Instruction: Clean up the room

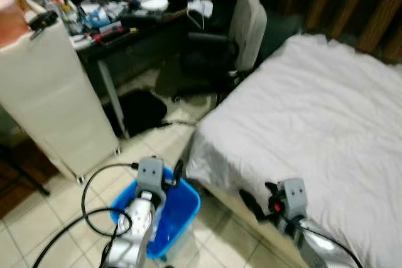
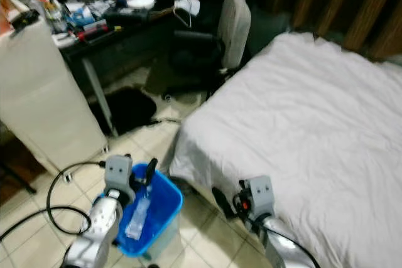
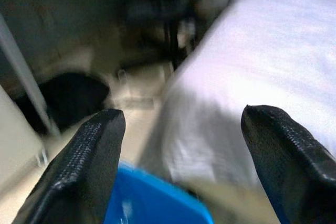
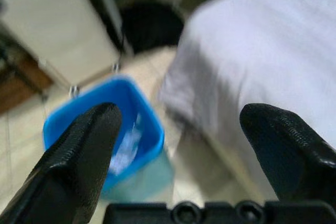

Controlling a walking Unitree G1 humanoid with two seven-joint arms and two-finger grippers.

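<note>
Left gripper (image 3: 178, 145) above blue bin (image 2: 164, 202) (fingers spread)

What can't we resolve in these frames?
- Blue bin: contents unclear; one clear plastic bottle shows in the right eye view, the rest is hidden by the left gripper and arm.
- Desk clutter: too small and blurred in the eye views to name.
- Black heap under the desk: too dark to identify.
- Right gripper: its arm is cut off by the picture edge.
</note>
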